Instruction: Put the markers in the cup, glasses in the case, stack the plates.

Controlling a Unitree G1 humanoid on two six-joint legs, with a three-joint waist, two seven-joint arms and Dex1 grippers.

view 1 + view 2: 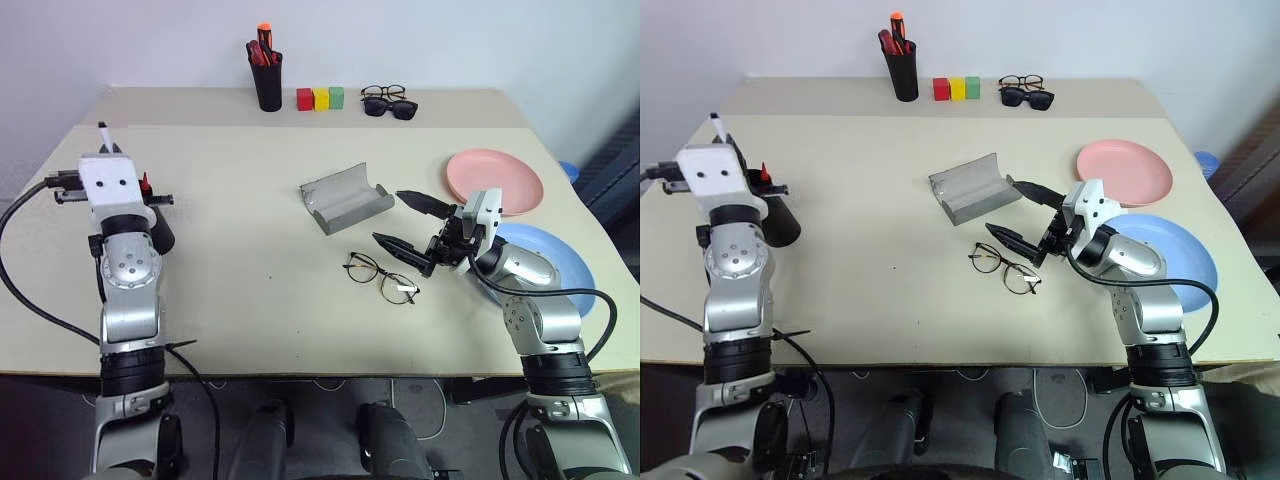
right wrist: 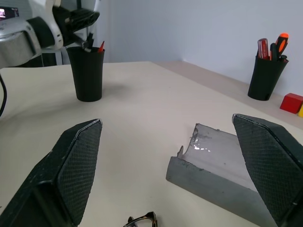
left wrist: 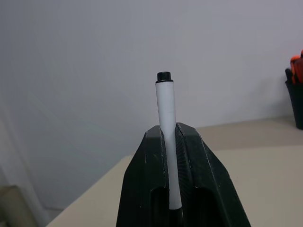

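My left gripper (image 3: 165,128) is shut on the white marker (image 3: 165,118), which sticks up past its fingers with a black end on top. It hangs above the black cup (image 2: 90,73) at the table's left side. The red marker (image 2: 101,46) stands in that cup. My right gripper (image 1: 390,217) is open, above the table between the open grey case (image 1: 345,198) and the wire-rimmed glasses (image 1: 380,277), touching neither. At the right lie the pink plate (image 1: 495,180) and the blue plate (image 1: 560,270), side by side, with my right arm over the blue one.
At the back edge stand a black pen holder (image 1: 267,75) with red and orange tools, three coloured blocks (image 1: 320,98), and two dark pairs of glasses (image 1: 388,102). The table's (image 1: 250,290) front edge runs close to my arms.
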